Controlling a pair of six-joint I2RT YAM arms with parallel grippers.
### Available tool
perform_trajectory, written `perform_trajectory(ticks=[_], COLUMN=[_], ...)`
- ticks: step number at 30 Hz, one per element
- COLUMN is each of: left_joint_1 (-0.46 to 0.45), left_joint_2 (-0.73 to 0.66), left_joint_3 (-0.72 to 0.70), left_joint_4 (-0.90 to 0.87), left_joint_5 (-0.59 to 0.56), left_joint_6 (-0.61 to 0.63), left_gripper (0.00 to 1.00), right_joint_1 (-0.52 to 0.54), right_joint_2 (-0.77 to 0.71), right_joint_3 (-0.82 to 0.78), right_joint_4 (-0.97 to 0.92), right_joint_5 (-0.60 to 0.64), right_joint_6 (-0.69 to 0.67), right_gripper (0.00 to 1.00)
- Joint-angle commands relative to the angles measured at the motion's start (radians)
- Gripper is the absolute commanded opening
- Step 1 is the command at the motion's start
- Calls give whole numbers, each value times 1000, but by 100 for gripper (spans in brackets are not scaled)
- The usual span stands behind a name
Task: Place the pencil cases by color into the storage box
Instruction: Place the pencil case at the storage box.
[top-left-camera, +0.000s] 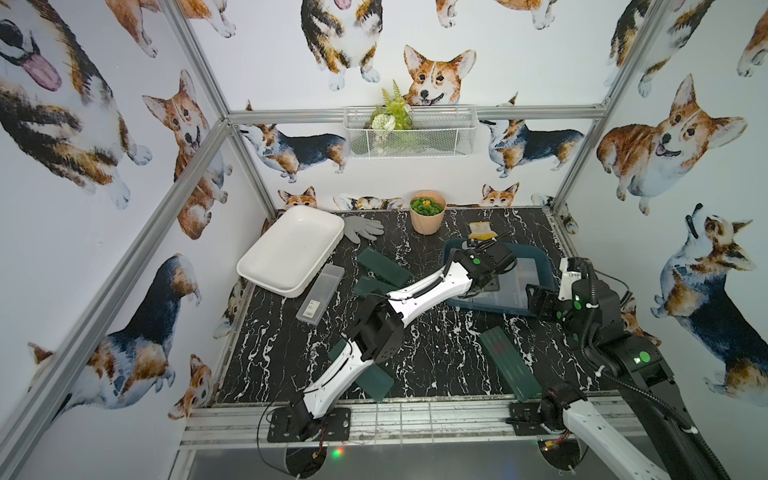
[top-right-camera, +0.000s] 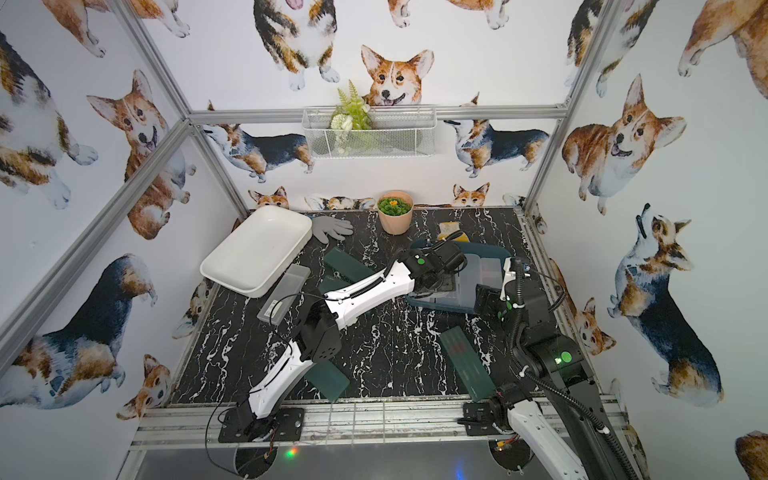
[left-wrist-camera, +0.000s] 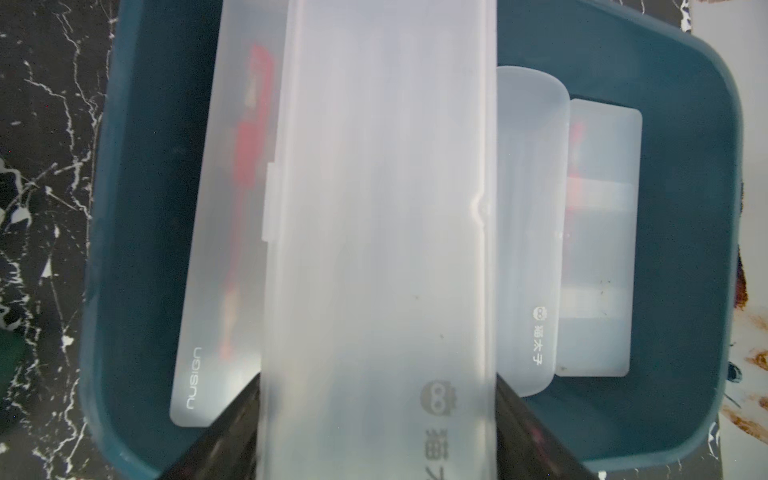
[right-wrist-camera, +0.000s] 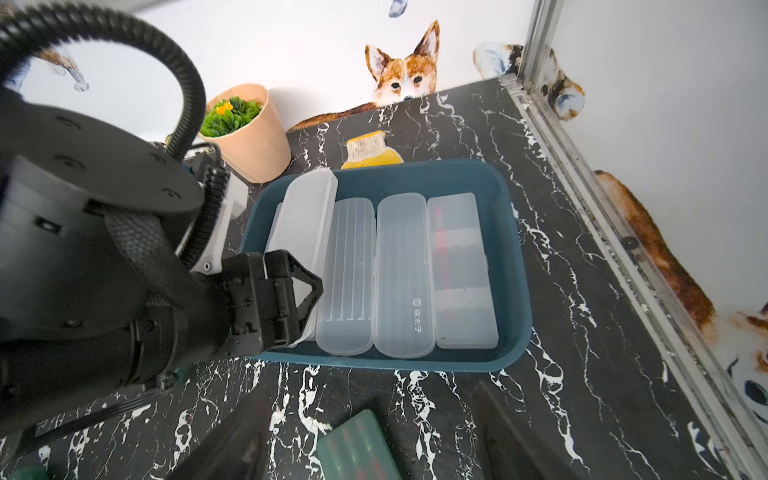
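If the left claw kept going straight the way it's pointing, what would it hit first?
The left claw points down into the teal tub, gripping a frosted case. That case would likely press first onto the clear case with red contents lying beneath it; depth is unclear.

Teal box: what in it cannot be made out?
- Left wrist view: the held clear case hides whatever lies under it in the teal box.
- Both top views: the left arm covers part of the box.
- Right wrist view: the left fingers hide the held case's near end.
- Red contents of the end case: blurred by frosted plastic.
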Motion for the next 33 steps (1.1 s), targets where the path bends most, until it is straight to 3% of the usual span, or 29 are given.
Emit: perform_trajectory(ticks=[1,25,29,33], left_joint_1=[-10,-20,-16,-9], left_joint_2=[23,152,150,140], left_joint_3=[36,124,124,124], left_joint_4=[-11,34,30,27], left_joint_5=[-26,26,30,30], left_joint_6=[-28,-34,-34,-33], left_gripper=[53,55,62,76], right_joint_1=[-3,-3,-3,-3], right_joint_2=[-18,-60,-65,-59], right_joint_3=[10,-4,-14,-12], right_joint_4=[4,-31,-28,-19], right_joint_5=[37,17,29,38], right_joint_6=[-10,-16,-14,-17], right_gripper=[77,77,77,78])
